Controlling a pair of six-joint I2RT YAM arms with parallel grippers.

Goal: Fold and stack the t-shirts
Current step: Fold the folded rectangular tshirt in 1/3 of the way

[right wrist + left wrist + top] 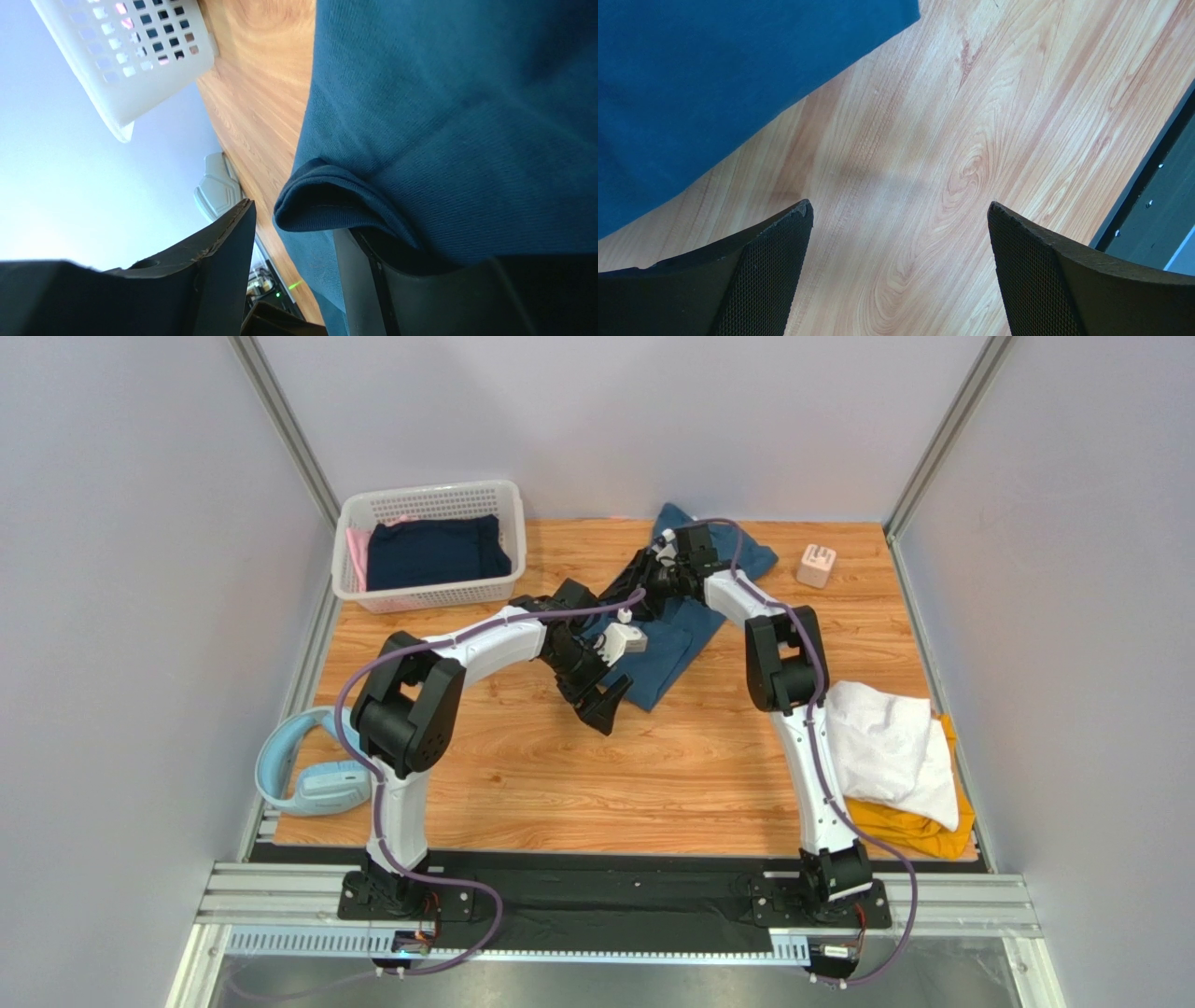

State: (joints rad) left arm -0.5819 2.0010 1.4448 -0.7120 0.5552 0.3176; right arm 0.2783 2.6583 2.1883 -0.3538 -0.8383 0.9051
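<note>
Progress: teal t-shirt (671, 655) not yet folded, far centre; white t-shirt (884, 742) lies folded on mustard t-shirt (919, 829), near right.
Left gripper (899, 213): released wide over bare table (913, 140), beside the teal cloth.
Teal look: soft, rumpled, bunched.
Right gripper (295, 218): jaws part-spread around a hem fold, not clamped.

teal t-shirt (673, 655) mid-table, basket (428, 594) (far left corner)
</note>
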